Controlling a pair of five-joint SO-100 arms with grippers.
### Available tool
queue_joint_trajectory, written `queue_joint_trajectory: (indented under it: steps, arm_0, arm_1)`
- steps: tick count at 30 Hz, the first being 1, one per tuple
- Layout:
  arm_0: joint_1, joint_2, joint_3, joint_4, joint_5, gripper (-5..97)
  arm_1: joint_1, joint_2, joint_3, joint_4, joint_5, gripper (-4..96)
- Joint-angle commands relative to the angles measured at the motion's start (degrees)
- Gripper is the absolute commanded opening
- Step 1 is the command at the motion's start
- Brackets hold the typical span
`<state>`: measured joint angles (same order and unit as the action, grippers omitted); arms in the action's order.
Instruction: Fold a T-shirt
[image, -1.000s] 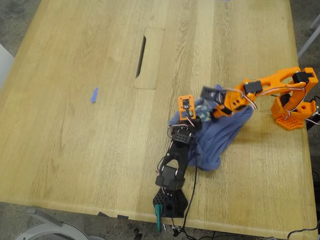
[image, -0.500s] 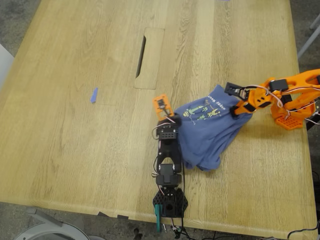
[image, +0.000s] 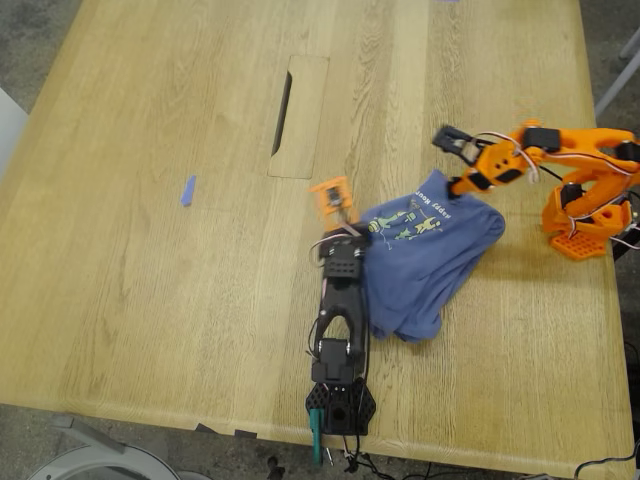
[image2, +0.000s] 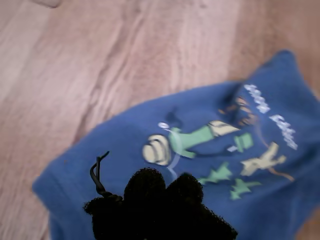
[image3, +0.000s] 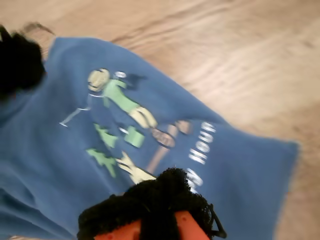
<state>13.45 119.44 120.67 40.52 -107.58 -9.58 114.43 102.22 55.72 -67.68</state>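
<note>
The slate-blue T-shirt (image: 425, 265) lies bunched on the wooden table (image: 150, 280), its yellow-green cartoon print (image: 405, 225) facing up. The print also shows on the T-shirt (image2: 125, 130) in the first wrist view and on the T-shirt (image3: 50, 165) in the second wrist view. My first gripper (image: 342, 212), on the black arm, hovers open at the shirt's edge toward the exterior view's left. My second gripper (image: 452, 160), on the orange arm, stands open just above the shirt's far corner by the white text. Neither holds cloth.
A small blue scrap (image: 187, 190) lies far off toward the exterior view's left. A rectangular panel with a slot (image: 298, 118) is set into the tabletop behind the shirt. The orange base (image: 585, 225) stands near the right edge, the black base (image: 340, 405) at the front edge.
The two grippers pulled apart, uncovering the shirt's print. The second gripper then let go and rose off the far corner; the first shifted slightly at the opposite edge.
</note>
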Motion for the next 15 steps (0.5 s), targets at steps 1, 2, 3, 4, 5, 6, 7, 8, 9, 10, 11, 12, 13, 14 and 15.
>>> queue_joint_trajectory:
  steps: [1,2,3,4,5,6,7,8,9,10,11,12,13,14,15]
  arm_0:
    - [7.56,3.16,-6.15,0.00,0.35,0]
    - [9.58,2.20,-5.45,-1.32,0.18,0]
    - [11.43,1.14,-4.48,-2.81,0.00,0]
    - [13.01,-0.09,-3.43,-4.75,-0.26,0]
    - [14.24,-1.32,-2.11,-6.86,-0.53,0]
    - [15.03,-2.64,-0.88,-8.96,-0.79,0]
    - [15.38,-3.96,0.35,-11.25,-1.23,0]
    - [15.47,-5.27,1.58,-13.71,-1.67,0]
    - [14.94,-6.50,2.81,-16.08,-1.85,0]
    - [14.06,-7.73,4.04,-18.28,-1.85,0]
    - [12.74,-8.88,4.92,-20.48,-1.85,0]
    - [10.81,-10.28,5.54,-22.50,-1.76,0]
    - [9.05,-11.16,5.54,-23.47,-1.58,0]
    - [6.86,-12.22,5.36,-24.61,-1.32,0]
    - [4.75,-13.01,4.75,-25.22,-1.05,0]
  arm_1:
    - [-0.79,-3.87,-4.04,-4.66,-0.70,0.1]
    - [-1.23,-5.19,-3.60,-6.86,-0.79,0.1]
    - [-1.76,-6.42,-2.99,-8.70,-0.79,0.0]
    - [-2.46,-7.56,-2.29,-10.46,-0.62,0.0]
    - [-3.08,-8.44,-1.23,-12.30,-0.35,0.0]
    - [-3.78,-8.88,0.26,-13.80,-0.18,0.0]
    - [-4.48,-8.96,2.46,-15.56,0.18,0.0]
    - [-5.10,-8.70,5.10,-17.23,0.44,0.0]
    - [-5.62,-7.82,8.17,-18.90,0.62,0.0]
    - [-5.98,-6.68,11.78,-20.48,0.70,0.0]
    - [-6.15,-5.01,15.47,-21.71,0.70,0.0]
    - [-6.24,-2.64,20.04,-22.68,0.62,0.0]
    - [-6.33,-0.70,23.03,-22.94,0.62,0.0]
    - [-6.33,1.67,26.54,-22.94,0.70,0.0]
    - [-6.42,4.31,29.71,-22.85,0.79,0.0]
